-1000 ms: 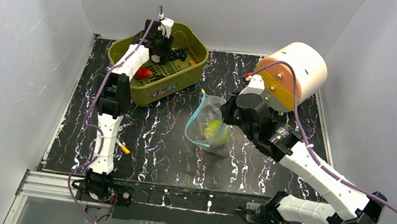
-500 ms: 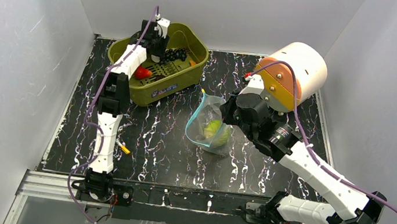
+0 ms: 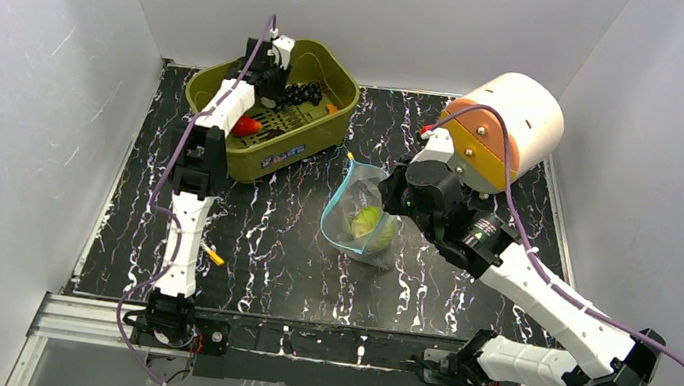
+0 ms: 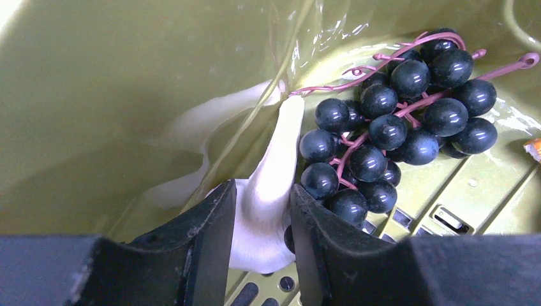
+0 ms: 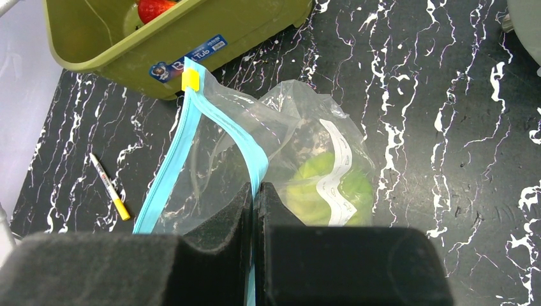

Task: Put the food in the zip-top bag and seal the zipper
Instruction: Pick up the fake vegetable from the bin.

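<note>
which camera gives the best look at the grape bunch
The left wrist view: the grape bunch fills its upper right, each dark berry and pink stem distinct. The top external view shows only a small dark patch inside the green bin. The right wrist view catches just a corner of the bin, no grapes visible.

An olive-green plastic bin [image 3: 256,166] sits at the far left of the black table [image 3: 280,245], whose top is veined with white like marble. The bin has a slotted floor and a blue-and-white label [image 5: 207,48] on its outer wall. A thin white pen [image 3: 212,255] with a yellow tip lies flat on the table toward the near left, well apart from the bin. At the far right stands a big white drum [image 3: 522,107], its orange end face turned toward the table's middle. Plain white walls [image 3: 34,59] close in three sides.
</note>
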Controlling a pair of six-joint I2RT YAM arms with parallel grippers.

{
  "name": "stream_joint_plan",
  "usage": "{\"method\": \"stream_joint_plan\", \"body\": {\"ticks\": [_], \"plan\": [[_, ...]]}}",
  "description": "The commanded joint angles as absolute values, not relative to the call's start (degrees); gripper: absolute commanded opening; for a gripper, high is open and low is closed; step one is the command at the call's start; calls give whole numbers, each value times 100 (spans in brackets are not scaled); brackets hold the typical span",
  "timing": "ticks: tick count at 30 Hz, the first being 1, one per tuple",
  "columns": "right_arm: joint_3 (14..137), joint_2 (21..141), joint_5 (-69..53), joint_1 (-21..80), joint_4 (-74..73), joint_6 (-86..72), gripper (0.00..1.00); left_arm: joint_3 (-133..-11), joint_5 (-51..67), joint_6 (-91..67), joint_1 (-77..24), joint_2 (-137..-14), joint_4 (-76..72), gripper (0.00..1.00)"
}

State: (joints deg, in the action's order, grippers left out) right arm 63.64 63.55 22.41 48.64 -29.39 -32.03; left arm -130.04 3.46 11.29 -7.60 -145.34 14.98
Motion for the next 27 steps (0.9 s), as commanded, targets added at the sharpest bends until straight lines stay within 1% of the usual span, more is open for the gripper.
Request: {"method": "stream_joint_plan", "body": {"ticks": [1,3,6,9,11,21,27], "plan": [[6661,6358,2288,4862,-2533,-3173,0,-12964,539,1113,-721,-14384,1427,35],[6678,6371,2262,4860,-2538,-3179,0,-12951,554,1093,-719,-14386,1418,34],[6676,6356,2228,4862,-2543,-3189,0,-12979,629,1086,-721,-14367,1487,17],[6626,6310,2224,4863,-2539,-3215,0,-12884,722,1089,-720,-14225,1497,5],[6574,6268,2224,4863,-2509,-3237,0,-12714,802,1067,-723,-14031,1442,0],[6234,6081,2139,4863,-2291,-3356,0,-11666,903,487,-721,-13048,1057,0],[6051,5899,2147,4867,-2248,-3400,0,-11383,794,315,-721,-12619,1107,0]]}}
